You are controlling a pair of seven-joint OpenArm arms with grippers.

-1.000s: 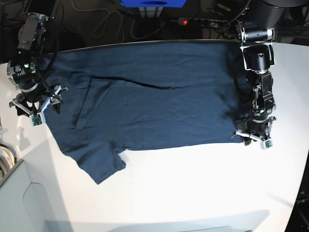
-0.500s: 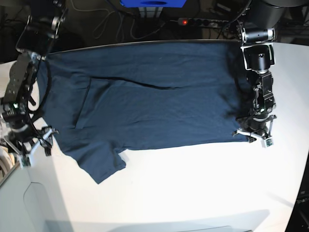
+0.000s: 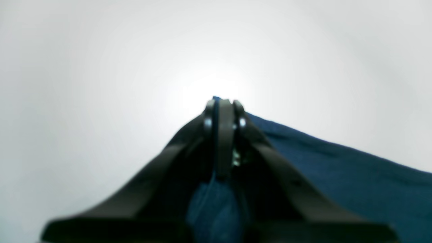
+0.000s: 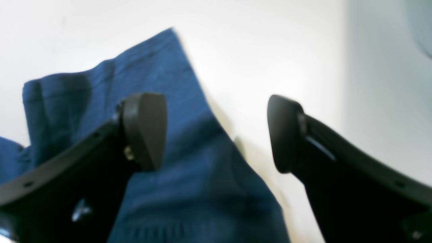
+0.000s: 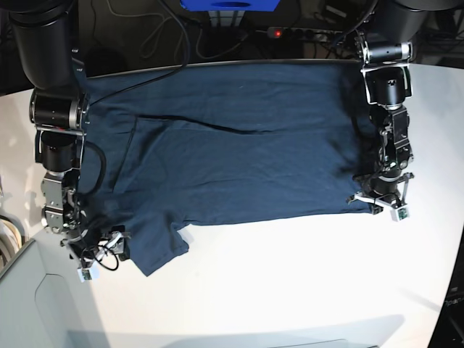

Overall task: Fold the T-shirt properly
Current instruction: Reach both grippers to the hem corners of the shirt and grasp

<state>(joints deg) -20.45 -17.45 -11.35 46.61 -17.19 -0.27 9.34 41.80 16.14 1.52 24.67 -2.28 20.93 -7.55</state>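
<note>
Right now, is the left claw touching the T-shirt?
Touching. The left wrist view shows the left claw shut, with dark blue T-shirt fabric pinched between its fingers and showing at the tips.

Wrist views soft, blurred; glare on white table [image 3: 216, 67]; base view sharp, evenly lit

You saw the T-shirt [image 5: 239, 159] as matt navy cloth, softly creased, with a fine knit grain close up. The table [image 5: 304, 283] looked smooth and white, faintly glossy at 6 o'clock. The right gripper [image 4: 216, 131] had matt black plastic fingers [image 4: 145, 128], smooth-faced.
</note>
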